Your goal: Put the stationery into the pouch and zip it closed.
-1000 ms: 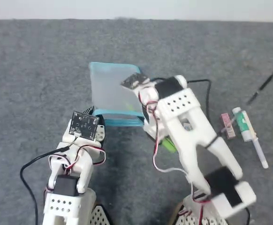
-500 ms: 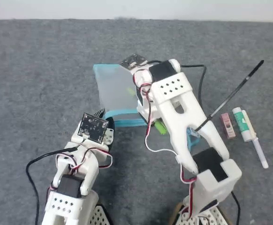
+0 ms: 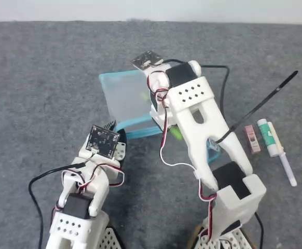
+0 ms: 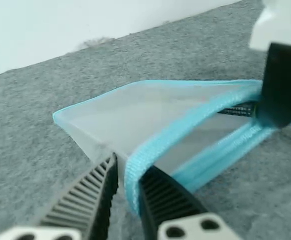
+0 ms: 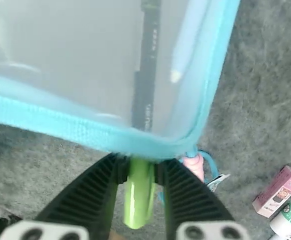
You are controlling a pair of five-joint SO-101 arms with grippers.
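Left gripper (image 4: 129, 168): clamped on the pouch (image 4: 150, 112) zip edge, at its 6 o'clock corner.
Right gripper (image 5: 138, 162): closed on the green marker (image 5: 139, 196), most of it already through the mouth.
Handling: hold the edge taut and feed the marker toward 12 o'clock, under the tape.
Eraser (image 3: 251, 138), white pen (image 3: 276, 149): loose at the pouch's 3 o'clock.

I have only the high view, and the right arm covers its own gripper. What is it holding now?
Observer: The right gripper is shut on a green marker, whose far end is well past the blue rim of the pouch.
Operator: And the other arm?
Observer: The left gripper is shut on the pouch's zipper band, and the mouth stands open.
Operator: Is something already inside?
Observer: The marker's black barrel shows through the clear wall, with a pale pen beside it.
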